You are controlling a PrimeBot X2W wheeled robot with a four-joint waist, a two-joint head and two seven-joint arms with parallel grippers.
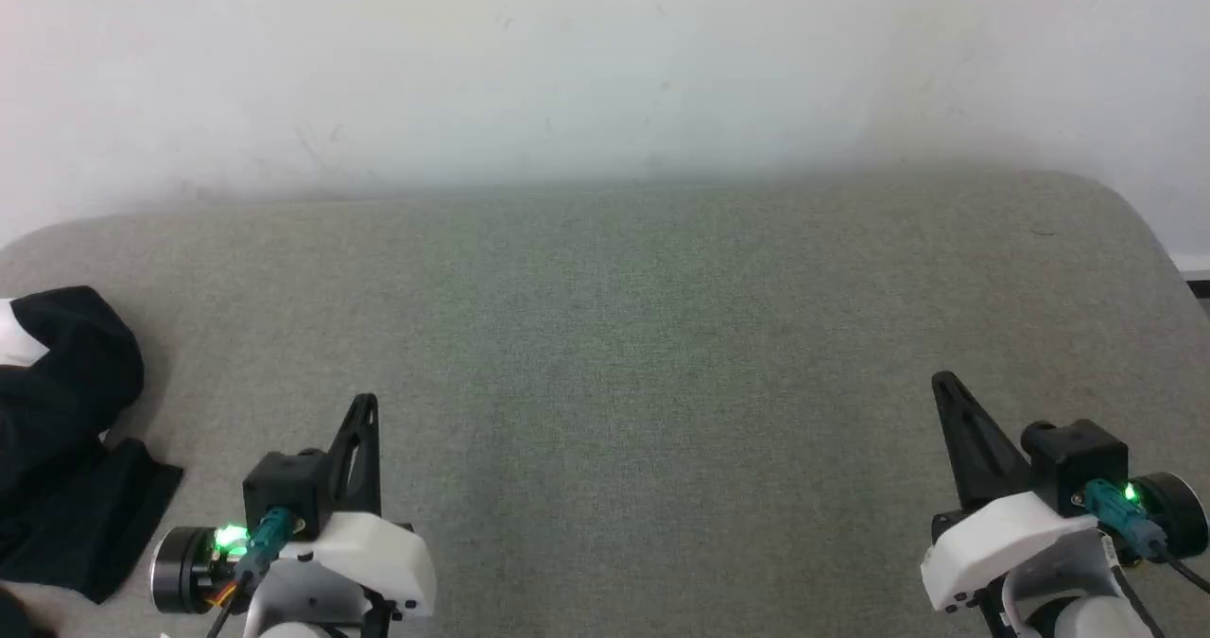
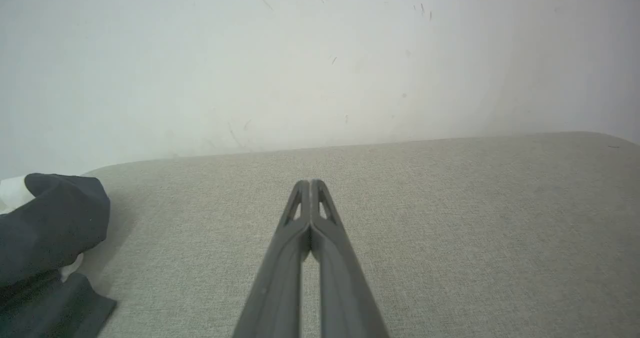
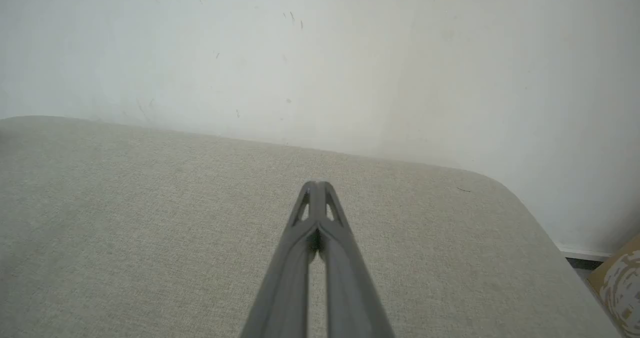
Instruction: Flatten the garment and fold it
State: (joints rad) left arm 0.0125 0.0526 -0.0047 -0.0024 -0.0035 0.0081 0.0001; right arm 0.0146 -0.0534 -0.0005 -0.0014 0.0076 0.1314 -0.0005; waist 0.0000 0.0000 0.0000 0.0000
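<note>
Step in hand: by the look of it, flattening has not begun; the garment (image 1: 66,411) lies in a crumpled heap and neither gripper touches it
Next move: most likely a reach to the left by the left arm, fingers parted first, to take a fold of cloth and draw the heap onto the bare middle; limp cloth will sag and drag, so a hold near a hem or sleeve seems wise
Left gripper (image 1: 365,404): nearest, low at the near left; fingers pressed together with nothing between them, pointing out over the cushion toward the wall
Right gripper (image 1: 942,380): low at the near right, well apart from the heap; fingers likewise pressed together and empty, aimed toward the wall
Garment, position: at the left edge of the cushion, beside the left gripper but apart from it; mostly black cloth, with a little white showing at the upper left, partly cut off by the frame
Cushion (image 1: 614,336): flat grey woven top with rounded far corners
Wall (image 1: 567,71): pale, lightly scuffed, directly behind the far edge
</note>
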